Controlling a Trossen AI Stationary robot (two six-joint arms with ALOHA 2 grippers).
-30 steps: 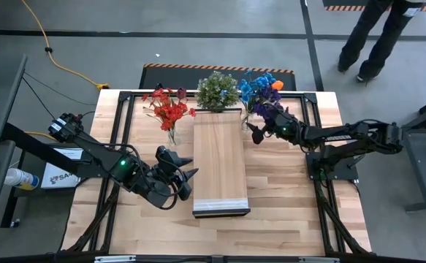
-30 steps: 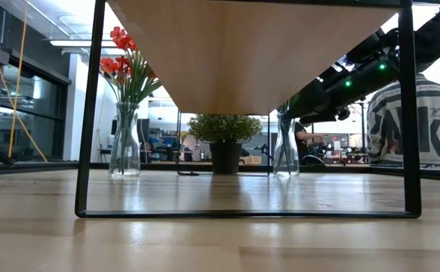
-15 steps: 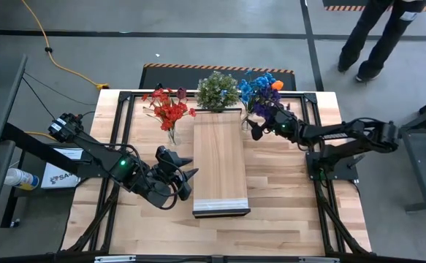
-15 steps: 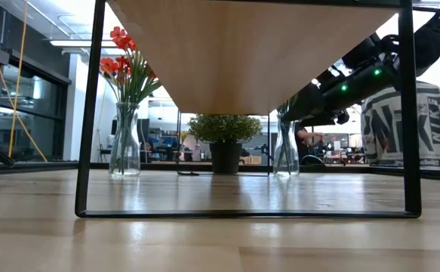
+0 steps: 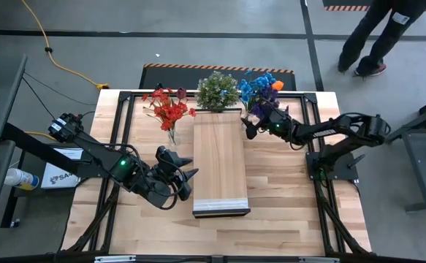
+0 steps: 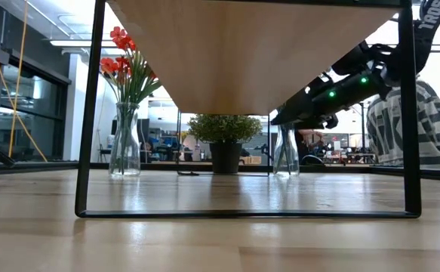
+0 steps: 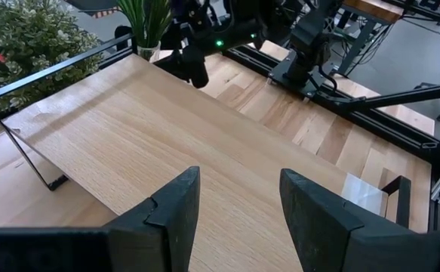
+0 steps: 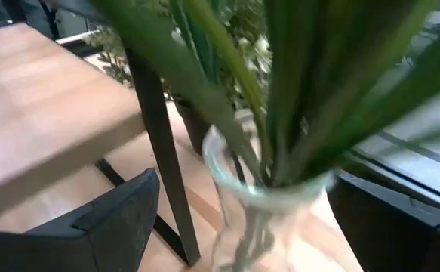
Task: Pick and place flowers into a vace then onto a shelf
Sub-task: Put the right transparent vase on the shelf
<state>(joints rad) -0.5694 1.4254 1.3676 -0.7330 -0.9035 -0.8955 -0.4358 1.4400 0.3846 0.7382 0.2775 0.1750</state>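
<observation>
The shelf (image 5: 220, 164), a long light-wood plank on a black metal frame, stands mid-table. Blue, purple and orange flowers (image 5: 260, 91) stand in a glass vase (image 6: 285, 151) by its far right corner. Red flowers (image 5: 167, 109) stand in a second glass vase (image 6: 125, 140) at its far left. My right gripper (image 5: 249, 128) is open, with one finger on each side of the first vase's neck (image 8: 269, 189), and a gap shows on both sides. My left gripper (image 5: 187, 174) hangs open at the shelf's left edge, nothing between its fingers (image 7: 167, 219).
A bushy green potted plant (image 5: 218, 91) stands on the table at the shelf's far end, between the two vases. The shelf's black leg (image 8: 163, 159) stands close beside the right gripper. A person (image 5: 377, 36) stands on the floor beyond the table's far right.
My right gripper has moved toward the table's far edge and a little left, sinking slightly, so it now stands around the neck of the vase with the blue and purple flowers. It has stayed open. The person behind has shifted.
</observation>
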